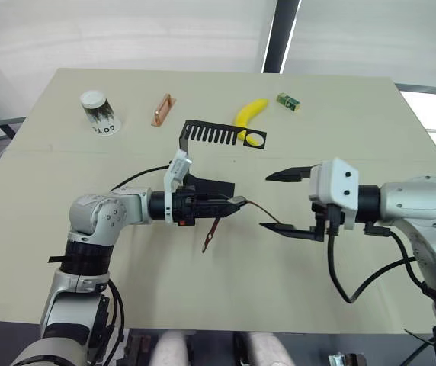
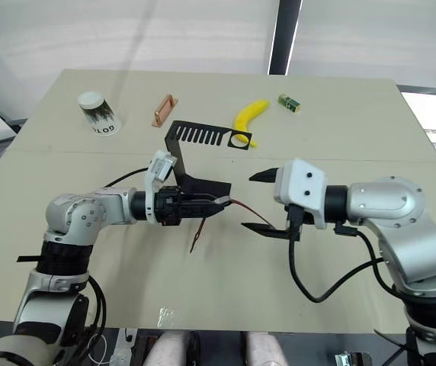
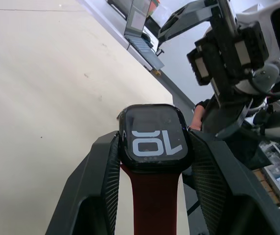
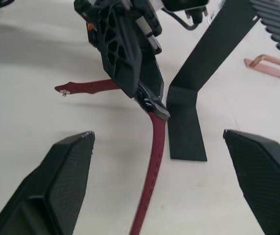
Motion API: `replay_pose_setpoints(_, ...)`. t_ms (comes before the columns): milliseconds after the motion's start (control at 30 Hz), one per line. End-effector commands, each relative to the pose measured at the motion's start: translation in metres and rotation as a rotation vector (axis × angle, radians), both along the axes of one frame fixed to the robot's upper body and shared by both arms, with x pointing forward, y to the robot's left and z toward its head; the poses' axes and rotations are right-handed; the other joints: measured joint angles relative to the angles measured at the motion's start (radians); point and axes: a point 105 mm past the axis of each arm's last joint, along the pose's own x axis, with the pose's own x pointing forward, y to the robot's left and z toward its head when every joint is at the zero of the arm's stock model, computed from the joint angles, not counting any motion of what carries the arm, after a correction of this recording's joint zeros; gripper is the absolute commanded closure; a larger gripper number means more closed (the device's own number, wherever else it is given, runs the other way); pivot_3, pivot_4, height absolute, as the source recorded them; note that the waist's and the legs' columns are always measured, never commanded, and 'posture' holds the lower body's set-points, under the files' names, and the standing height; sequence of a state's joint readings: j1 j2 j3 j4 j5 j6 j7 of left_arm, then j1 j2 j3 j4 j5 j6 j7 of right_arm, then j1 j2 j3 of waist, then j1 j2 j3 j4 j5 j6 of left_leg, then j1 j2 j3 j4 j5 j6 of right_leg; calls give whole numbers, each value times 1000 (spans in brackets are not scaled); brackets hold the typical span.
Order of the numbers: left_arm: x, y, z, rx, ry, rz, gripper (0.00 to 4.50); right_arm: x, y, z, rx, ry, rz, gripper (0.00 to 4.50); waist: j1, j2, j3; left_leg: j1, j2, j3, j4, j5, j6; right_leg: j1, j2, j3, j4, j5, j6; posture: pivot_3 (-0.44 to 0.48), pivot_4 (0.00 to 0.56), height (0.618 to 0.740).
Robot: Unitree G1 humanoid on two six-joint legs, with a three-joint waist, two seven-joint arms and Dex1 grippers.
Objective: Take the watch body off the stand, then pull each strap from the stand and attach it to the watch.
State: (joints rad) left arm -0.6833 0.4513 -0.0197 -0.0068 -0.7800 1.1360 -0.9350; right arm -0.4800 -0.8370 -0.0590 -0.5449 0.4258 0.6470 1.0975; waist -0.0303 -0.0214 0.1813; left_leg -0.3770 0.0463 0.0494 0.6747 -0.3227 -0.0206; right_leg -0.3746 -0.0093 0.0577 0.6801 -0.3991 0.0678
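Watch body (image 3: 153, 137) sits clamped between the left gripper (image 1: 232, 204)'s two fingers, above the table (image 1: 294, 290) and in front of the stand (image 1: 203, 145). In the head views, two dark red straps hang from it: one strap (image 1: 211, 232) droops down toward the table, the other strap (image 1: 265, 213) reaches toward the right gripper (image 1: 285, 202). That gripper hovers just beside the strap's tip with its fingers spread wide and nothing between them. Behind the stand lie a banana (image 1: 250, 114), a green box (image 1: 287, 101), a copper bar (image 1: 162, 110) and an upturned paper cup (image 1: 98, 110).

From the left wrist, the watch screen shows light digits, a red strap running down between the fingers.

From the right wrist, both straps leave the watch, one curving down between the wide fingers (image 4: 57, 181), beside the stand's flat base.
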Motion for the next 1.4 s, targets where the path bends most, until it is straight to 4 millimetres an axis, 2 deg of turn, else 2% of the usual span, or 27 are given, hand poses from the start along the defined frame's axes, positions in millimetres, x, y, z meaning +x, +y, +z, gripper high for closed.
replay_pose_setpoints(33,-7,-1,13,14,-125,-54,2865,-14,-10,11,67,96,51,108,0,0,0,0,0,0,0,0,0,0,0,0,0,0,0,0,150,740)
replay_pose_setpoints(167,-19,9,11,119,-337,-143,2865,-29,-18,7,65,195,105,108,-1,0,0,0,0,0,-2,0,0,0,0,0,-2,0,0,0,150,740)
replay_pose_setpoints(367,-34,25,5,280,-649,-286,2865,-44,-15,-4,61,246,137,108,0,0,0,0,0,0,-2,0,0,0,0,0,-3,0,0,0,150,740)
replay_pose_setpoints(433,-36,31,-3,341,-811,-342,2865,-45,-14,-6,65,247,133,108,1,0,0,-1,0,0,-2,0,0,0,0,1,-4,0,0,0,150,740)
replay_pose_setpoints(567,-36,38,-8,392,-1025,-362,2865,-49,-16,-12,56,236,124,108,2,0,0,-1,0,0,-2,0,1,1,0,1,-5,0,0,0,150,740)
replay_pose_setpoints(700,-34,41,-5,380,-1120,-318,2865,-55,-12,-13,67,234,134,108,2,0,0,-1,0,0,-3,-1,1,1,0,1,-5,0,0,0,150,740)
replay_pose_setpoints(867,-35,46,-10,403,-1077,-299,2865,-58,-8,-16,90,235,134,108,0,0,0,-1,0,0,-3,-1,2,1,0,0,-5,0,0,0,150,740)
replay_pose_setpoints(1167,-43,47,-23,416,-867,-288,2865,-51,-9,-18,101,220,108,108,1,0,0,-1,0,0,-3,-2,3,1,0,0,-4,0,0,0,150,740)
replay_pose_setpoints(1300,-53,51,-53,503,-784,-330,2865,-50,-9,-23,99,226,101,108,-4,0,0,-1,0,0,-4,-2,3,1,0,1,-5,0,0,0,150,740)
replay_pose_setpoints(1400,-47,50,-67,558,-762,-309,2865,-53,-8,-26,83,236,111,108,0,0,0,0,0,0,-4,-2,3,1,0,1,-5,0,0,0,150,740)
